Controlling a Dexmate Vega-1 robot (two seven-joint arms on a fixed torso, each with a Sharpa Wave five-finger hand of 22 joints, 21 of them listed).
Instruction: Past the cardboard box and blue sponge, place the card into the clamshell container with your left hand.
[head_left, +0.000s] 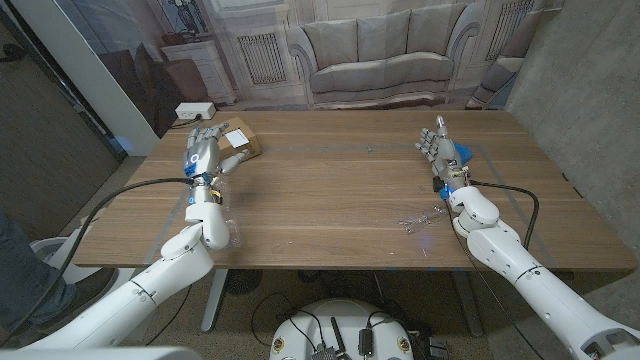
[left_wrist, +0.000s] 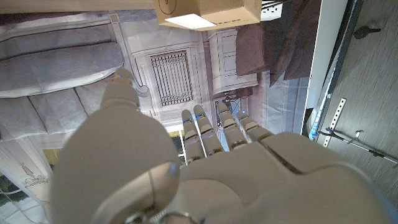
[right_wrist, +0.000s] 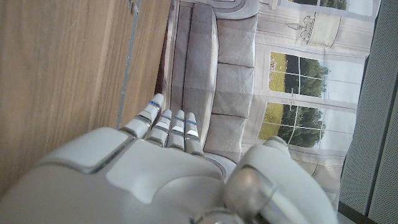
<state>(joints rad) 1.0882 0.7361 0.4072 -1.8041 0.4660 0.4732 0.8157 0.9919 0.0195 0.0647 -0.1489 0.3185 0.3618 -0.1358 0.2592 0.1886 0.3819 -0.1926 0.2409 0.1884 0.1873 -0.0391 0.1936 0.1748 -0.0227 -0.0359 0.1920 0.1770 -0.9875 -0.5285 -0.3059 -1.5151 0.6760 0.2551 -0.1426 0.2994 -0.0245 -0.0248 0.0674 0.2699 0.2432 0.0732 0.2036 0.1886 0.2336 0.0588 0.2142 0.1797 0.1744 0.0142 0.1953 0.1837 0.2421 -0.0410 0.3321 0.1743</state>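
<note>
From the head view, the left hand (head_left: 203, 154) stands raised at the far left of the wooden desk (head_left: 340, 190), fingers spread and holding nothing, just in front of the cardboard box (head_left: 241, 141). The right hand (head_left: 440, 148) is raised on the right side, fingers apart and empty, with a bit of blue sponge (head_left: 462, 153) on the desk behind it. A clear clamshell container (head_left: 420, 219) lies near the right forearm. No card can be made out, and no writing is readable.

In the left wrist view, the left hand (left_wrist: 205, 174) shows extended fingers (left_wrist: 200, 134) and the cardboard box (left_wrist: 208, 12) beyond them.

In the right wrist view, the right hand (right_wrist: 174, 180) has straight fingers (right_wrist: 168, 124) beside the desk (right_wrist: 62, 74).
</note>
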